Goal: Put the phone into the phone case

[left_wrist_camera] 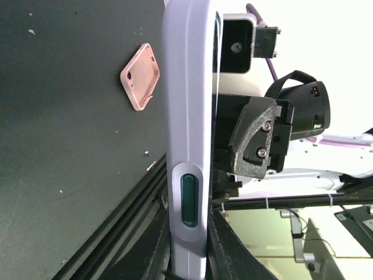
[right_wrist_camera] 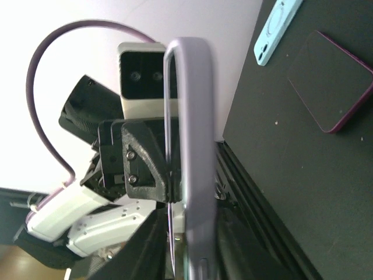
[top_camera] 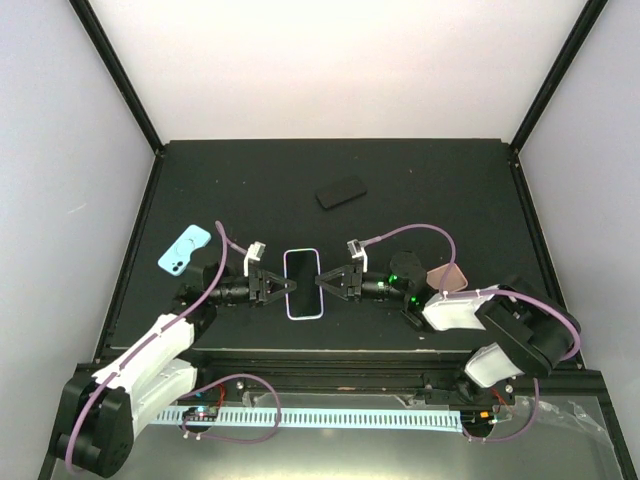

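The phone [top_camera: 303,284], black screen up, sits in a lavender phone case [left_wrist_camera: 187,116] and is held off the table between both arms. My left gripper [top_camera: 278,285] is shut on its left long edge; in the left wrist view the case's side with a green button fills the gap between the fingers [left_wrist_camera: 233,251]. My right gripper [top_camera: 327,283] takes the opposite edge. In the right wrist view the case [right_wrist_camera: 195,116] is blurred, with a dark finger [right_wrist_camera: 145,245] close against each face.
A light blue case [top_camera: 184,249] lies at the left. A pink case [top_camera: 447,277] lies by the right arm. A dark, purple-rimmed slab [top_camera: 341,190] rests further back. Black frame rails run along the table's near edge [top_camera: 330,360].
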Motion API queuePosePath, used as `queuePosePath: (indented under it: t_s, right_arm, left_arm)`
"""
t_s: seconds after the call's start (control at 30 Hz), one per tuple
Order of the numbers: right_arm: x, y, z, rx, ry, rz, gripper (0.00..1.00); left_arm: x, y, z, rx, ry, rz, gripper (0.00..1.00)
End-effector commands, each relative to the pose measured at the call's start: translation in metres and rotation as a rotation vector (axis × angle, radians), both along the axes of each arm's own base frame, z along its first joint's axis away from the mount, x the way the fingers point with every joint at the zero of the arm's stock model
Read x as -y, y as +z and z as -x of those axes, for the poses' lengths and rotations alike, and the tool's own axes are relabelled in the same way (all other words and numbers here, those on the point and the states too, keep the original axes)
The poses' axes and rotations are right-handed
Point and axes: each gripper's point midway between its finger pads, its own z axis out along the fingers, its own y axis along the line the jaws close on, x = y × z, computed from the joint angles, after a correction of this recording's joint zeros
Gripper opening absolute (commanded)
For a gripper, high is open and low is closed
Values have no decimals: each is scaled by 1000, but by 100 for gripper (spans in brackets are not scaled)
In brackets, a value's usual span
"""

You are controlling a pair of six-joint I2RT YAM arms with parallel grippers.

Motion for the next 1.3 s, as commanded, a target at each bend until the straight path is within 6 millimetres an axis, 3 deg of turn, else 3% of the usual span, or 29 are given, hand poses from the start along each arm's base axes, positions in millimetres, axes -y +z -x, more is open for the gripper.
queuePosePath:
  t_s: [0.0, 0.13, 0.27, 0.6, 0.83, 1.17, 1.27]
  right_arm:
    - [1, 18, 7, 60, 41, -49, 31]
    - [4, 9, 15, 47, 69, -28, 47]
    - [5, 0, 23, 24, 107, -3, 57]
    - [-1, -4, 43, -3, 175, 14, 56]
    - [1, -1, 46, -14, 182, 1, 44]
    - [5, 15, 44, -28, 147, -52, 4]
    - [4, 19, 44, -12, 148, -53, 1]
  left_arm:
    - [1, 21, -7, 51, 11, 34, 9]
    - [0, 26, -12, 74, 41, 34, 7]
    - [0, 34, -14, 97, 52, 43, 6]
    - [-2, 41, -23, 130, 96, 43, 6]
    - [-3, 42, -26, 133, 113, 39, 6]
    - [-7, 34, -33, 168, 135, -57, 5]
    - [-7, 31, -33, 173, 132, -78, 5]
